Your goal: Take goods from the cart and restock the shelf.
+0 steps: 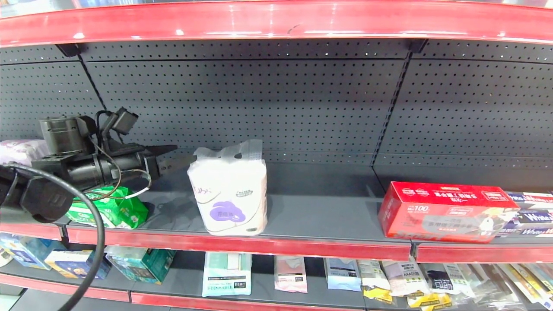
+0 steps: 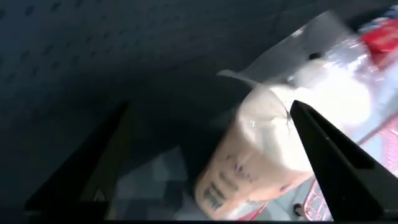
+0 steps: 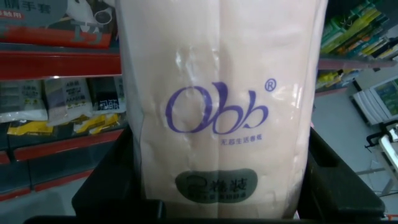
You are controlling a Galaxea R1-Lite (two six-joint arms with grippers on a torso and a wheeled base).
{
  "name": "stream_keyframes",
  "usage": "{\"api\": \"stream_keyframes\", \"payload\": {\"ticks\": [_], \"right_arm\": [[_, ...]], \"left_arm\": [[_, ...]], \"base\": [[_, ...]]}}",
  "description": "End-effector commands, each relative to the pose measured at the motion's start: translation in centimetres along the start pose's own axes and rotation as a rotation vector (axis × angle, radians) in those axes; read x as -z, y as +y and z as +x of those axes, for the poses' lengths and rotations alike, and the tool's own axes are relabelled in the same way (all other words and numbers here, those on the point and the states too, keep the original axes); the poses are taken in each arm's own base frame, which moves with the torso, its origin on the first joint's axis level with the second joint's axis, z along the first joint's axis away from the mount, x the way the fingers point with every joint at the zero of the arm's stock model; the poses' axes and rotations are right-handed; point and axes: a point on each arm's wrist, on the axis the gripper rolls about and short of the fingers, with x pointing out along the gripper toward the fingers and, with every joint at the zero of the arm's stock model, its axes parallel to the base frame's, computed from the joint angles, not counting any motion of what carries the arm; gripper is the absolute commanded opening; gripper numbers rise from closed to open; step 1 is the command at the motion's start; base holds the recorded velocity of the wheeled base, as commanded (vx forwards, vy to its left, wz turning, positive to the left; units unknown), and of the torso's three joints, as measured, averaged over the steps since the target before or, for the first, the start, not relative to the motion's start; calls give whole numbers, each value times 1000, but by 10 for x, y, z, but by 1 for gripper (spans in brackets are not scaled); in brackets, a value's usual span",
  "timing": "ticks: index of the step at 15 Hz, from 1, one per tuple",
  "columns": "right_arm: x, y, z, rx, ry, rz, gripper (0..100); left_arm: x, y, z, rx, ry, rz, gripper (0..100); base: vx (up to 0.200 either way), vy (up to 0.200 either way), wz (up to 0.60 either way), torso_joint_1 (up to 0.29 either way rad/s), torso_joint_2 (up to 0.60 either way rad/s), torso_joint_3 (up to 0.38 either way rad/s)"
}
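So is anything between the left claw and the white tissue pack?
Nothing visible. The left claw, open, is right beside the white tissue pack on the shelf. The green packet lies lower, under the arm, not between them.

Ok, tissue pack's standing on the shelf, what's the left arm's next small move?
Probably draw the left end effector straight back from the tissue pack: it stands upright on the shelf, and the open fingers sit close beside it, so a sideways swing could tip it.
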Motion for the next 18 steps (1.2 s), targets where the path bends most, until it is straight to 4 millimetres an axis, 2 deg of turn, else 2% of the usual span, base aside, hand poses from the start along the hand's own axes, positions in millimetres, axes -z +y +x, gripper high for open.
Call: {"api": "stream_keyframes", "payload": {"ticks": [1, 2, 4, 5, 6, 10, 12, 14, 16, 18], "right_arm": [[-1, 0, 0, -1, -1, 0, 0], [-1, -1, 0, 1, -5, 2, 0], [-2, -1, 0, -4, -8, 3, 0], [-2, -1, 0, -4, -8, 3, 0], [-2, 0, 0, -24, -20, 5, 0], [-4, -1, 0, -35, -35, 6, 0], [-10, -2, 1, -82, -56, 4, 0], [-16, -3, 5, -110, -54, -1, 0], [-26, -3, 13, -193, -73, -8, 0], [-35, -3, 16, -263, -107, -13, 0]], "left_arm": [[2, -11, -12, -115, 13, -5, 100], [3, -12, -13, -161, 18, -8, 100], [4, -13, -21, -401, 34, -11, 100], [4, -13, -21, -409, 34, -10, 100], [2, -10, -22, -523, 31, -5, 100], [-12, -24, -39, -628, -21, -77, 100], [-15, -57, -73, -635, 46, -126, 100], [-8, -83, -99, -622, 99, -154, 100], [8, -117, -131, -588, 116, -159, 100], [23, -142, -155, -535, 106, -150, 100]], "base": [[0, 0, 0, 0, 0, 0], [0, 0, 0, 0, 0, 0], [0, 0, 0, 0, 0, 0], [0, 0, 0, 0, 0, 0], [0, 0, 0, 0, 0, 0], [0, 0, 0, 0, 0, 0], [0, 0, 0, 0, 0, 0], [0, 0, 0, 0, 0, 0], [0, 0, 0, 0, 0, 0], [0, 0, 0, 0, 0, 0]]}}
